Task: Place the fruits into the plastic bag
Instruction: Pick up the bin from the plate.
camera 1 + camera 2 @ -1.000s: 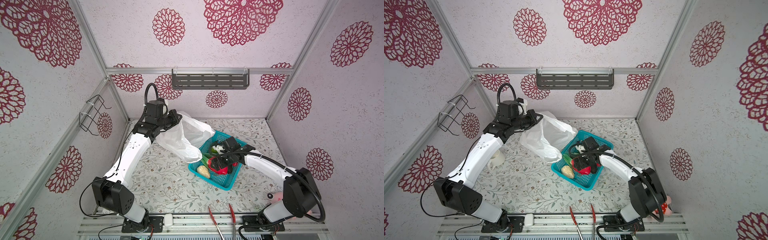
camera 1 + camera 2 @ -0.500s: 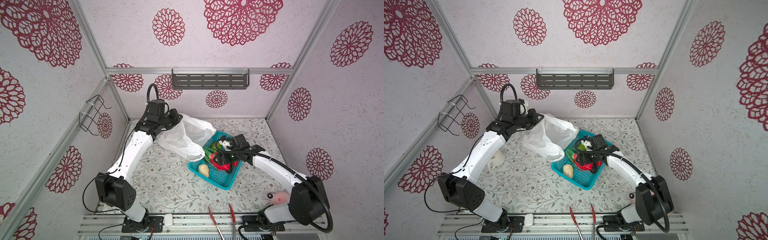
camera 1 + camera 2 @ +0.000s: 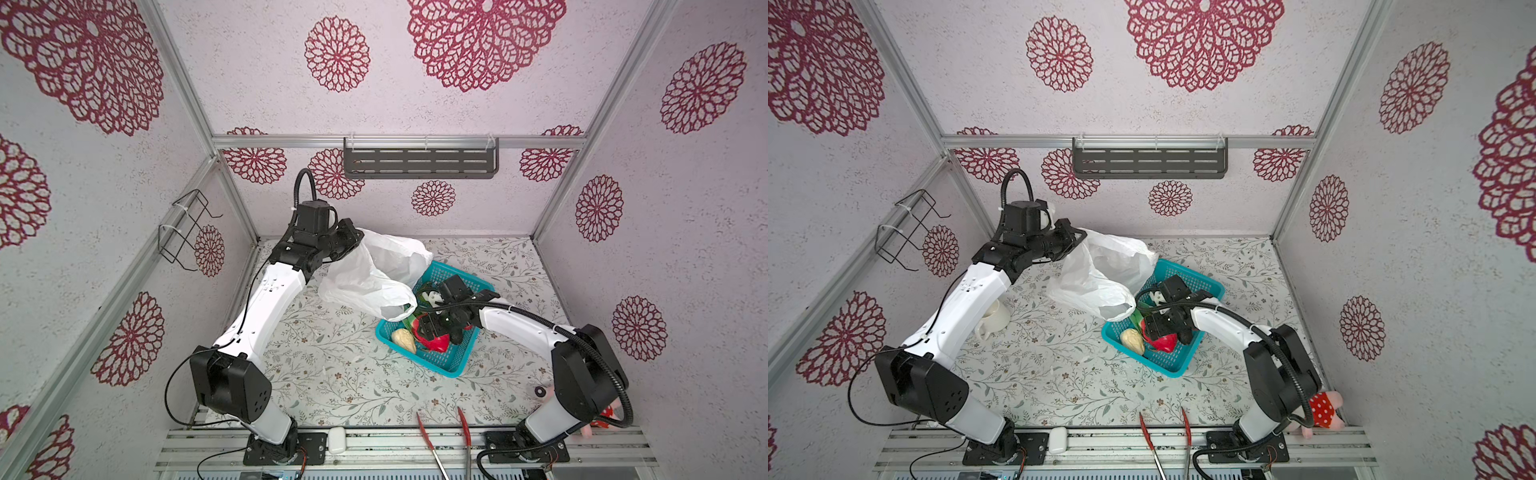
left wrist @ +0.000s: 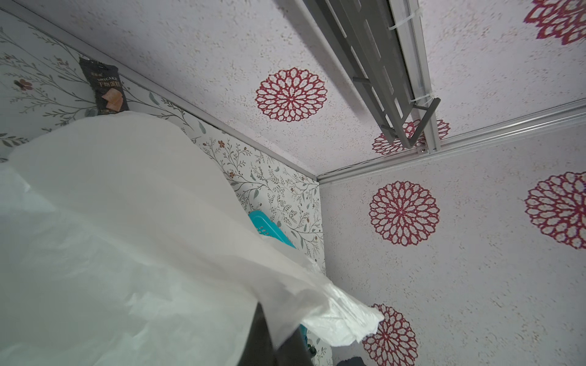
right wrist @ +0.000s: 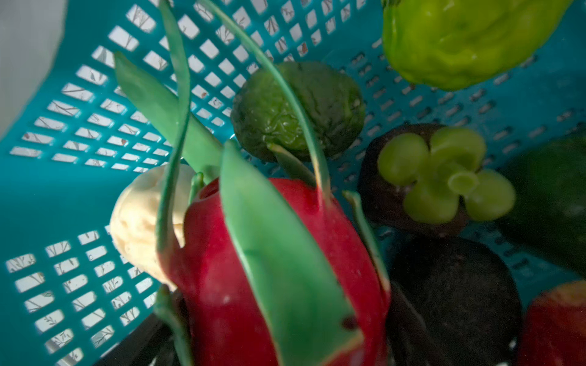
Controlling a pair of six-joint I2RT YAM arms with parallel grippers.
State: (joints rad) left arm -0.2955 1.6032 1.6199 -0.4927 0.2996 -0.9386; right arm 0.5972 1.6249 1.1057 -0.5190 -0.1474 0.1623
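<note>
Top views both show the left claw [image 3: 355, 241] up above the 11 o'clock corner of the worktop [image 3: 332, 374], clamped tight on one edge of the plastic bag [image 3: 370, 274]. The bag hangs from it and spreads toward 4 o'clock, with its loose lower end lying over the 10 o'clock rim of the teal basket [image 3: 449, 372]. In the left wrist view the bag [image 4: 126, 237] fills much of the picture and bunches up where the claw pinches it. A dark snack packet [image 4: 104, 87] lies on the worktop beyond it.

The basket sits just to the 3 o'clock side of the worktop's middle, and the fruits [image 3: 1163, 343] that show lie inside it. The right claw [image 3: 434, 332] reaches down into the basket, jaws spread wide on either side of the dragon fruit [image 3: 437, 344]. Whether they press on it I cannot tell. A pale yellow fruit [image 3: 404, 340] touches the dragon fruit at its 9 o'clock side.

The right wrist view shows a wrinkled dark green fruit [image 5: 298, 111], a yellow-green fruit [image 5: 469, 41], a small dark fruit [image 5: 437, 177] with a green cap and an avocado [image 5: 453, 301].

A cup [image 3: 994, 318] stands at 9 o'clock, tongs [image 3: 426, 432] lie at 6 o'clock, and a plush toy [image 3: 1323, 409] sits in the 5 o'clock corner.
</note>
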